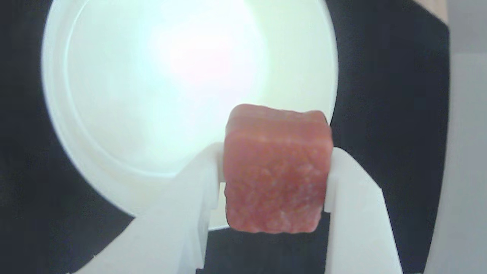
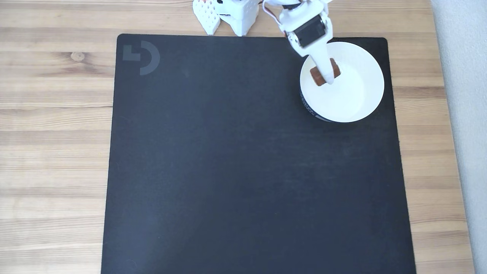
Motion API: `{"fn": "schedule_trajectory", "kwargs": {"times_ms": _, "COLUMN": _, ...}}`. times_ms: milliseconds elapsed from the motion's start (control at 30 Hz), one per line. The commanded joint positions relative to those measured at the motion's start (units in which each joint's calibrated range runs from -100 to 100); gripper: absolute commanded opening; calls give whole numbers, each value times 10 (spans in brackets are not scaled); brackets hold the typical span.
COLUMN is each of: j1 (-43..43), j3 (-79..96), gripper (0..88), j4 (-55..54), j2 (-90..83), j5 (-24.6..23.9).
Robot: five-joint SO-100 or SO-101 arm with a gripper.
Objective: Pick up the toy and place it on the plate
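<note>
Clamped tight on the toy (image 1: 277, 169), the white tool (image 1: 272, 179), one finger pressing each side of the block. Held above the plate (image 1: 114, 114), near its rim in the wrist view and over the upper-left part of the dish in the fixed view (image 2: 323, 74). Not set down yet, by the look of it (height over the dish hard to judge from here). Risk now: letting go this close to the edge, with the block striking the sloped wall of the plate (image 2: 354, 95), tipping or bouncing out onto the black mat (image 2: 228, 152). Also possible: a rough face catching on a finger at release and dragging sideways. Safer nearer the middle, and lower. As for the toy itself: reddish-brown, squarish, rounded corners, grainy pitted surface flecked with pale specks, tiny against the shallow white dish with its dark outer band.
</note>
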Motion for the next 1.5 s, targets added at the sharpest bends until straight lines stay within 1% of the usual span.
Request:
{"fn": "schedule_trajectory", "kwargs": {"times_ms": 0, "j1": 0, "j3": 43, "gripper": 27, "j4": -10, "j2": -47, "j5": -3}}
{"fn": "schedule_trajectory", "kwargs": {"times_ms": 67, "j1": 1, "j3": 42, "gripper": 29, "j4": -10, "j2": -47, "j5": -3}}
{"fn": "schedule_trajectory", "kwargs": {"times_ms": 133, "j1": 1, "j3": 42, "gripper": 63, "j4": -10, "j2": -47, "j5": -4}}
{"fn": "schedule_trajectory", "kwargs": {"times_ms": 167, "j1": -1, "j3": 42, "gripper": 102, "j4": -10, "j2": -47, "j5": -4}}
{"fn": "schedule_trajectory", "kwargs": {"times_ms": 233, "j1": -3, "j3": 43, "gripper": 235, "j4": -9, "j2": -46, "j5": -4}}
{"fn": "schedule_trajectory", "kwargs": {"times_ms": 267, "j1": -4, "j3": 43, "gripper": 244, "j4": -9, "j2": -46, "j5": -4}}
{"fn": "schedule_trajectory", "kwargs": {"times_ms": 367, "j1": -4, "j3": 42, "gripper": 228, "j4": -9, "j2": -46, "j5": -4}}
{"fn": "schedule_trajectory", "kwargs": {"times_ms": 767, "j1": -1, "j3": 43, "gripper": 226, "j4": -9, "j2": -47, "j5": -4}}
{"fn": "schedule_trajectory", "kwargs": {"times_ms": 833, "j1": 2, "j3": 43, "gripper": 204, "j4": -9, "j2": -50, "j5": -3}}
{"fn": "schedule_trajectory", "kwargs": {"times_ms": 867, "j1": 17, "j3": 42, "gripper": 121, "j4": -9, "j2": -55, "j5": -2}}
{"fn": "schedule_trajectory", "kwargs": {"times_ms": 900, "j1": 30, "j3": 41, "gripper": 72, "j4": -10, "j2": -55, "j5": -2}}
{"fn": "schedule_trajectory", "kwargs": {"times_ms": 933, "j1": 45, "j3": 41, "gripper": 27, "j4": -10, "j2": -55, "j5": -3}}
{"fn": "schedule_trajectory", "kwargs": {"times_ms": 967, "j1": 60, "j3": 41, "gripper": 17, "j4": -10, "j2": -55, "j5": 0}}
{"fn": "schedule_trajectory", "kwargs": {"times_ms": 1033, "j1": 101, "j3": 42, "gripper": 26, "j4": -11, "j2": -55, "j5": 2}}
{"fn": "schedule_trajectory", "kwargs": {"times_ms": 1133, "j1": 162, "j3": 43, "gripper": 24, "j4": -48, "j2": -55, "j5": 4}}
{"fn": "schedule_trajectory", "kwargs": {"times_ms": 1167, "j1": 195, "j3": 43, "gripper": 24, "j4": -64, "j2": -55, "j5": 17}}
{"fn": "schedule_trajectory", "kwargs": {"times_ms": 1300, "j1": 268, "j3": 42, "gripper": 24, "j4": -102, "j2": -56, "j5": 60}}
{"fn": "schedule_trajectory", "kwargs": {"times_ms": 1333, "j1": 301, "j3": 42, "gripper": 24, "j4": -108, "j2": -57, "j5": 74}}
{"fn": "schedule_trajectory", "kwargs": {"times_ms": 1467, "j1": 368, "j3": 42, "gripper": 23, "j4": -110, "j2": -57, "j5": 92}}
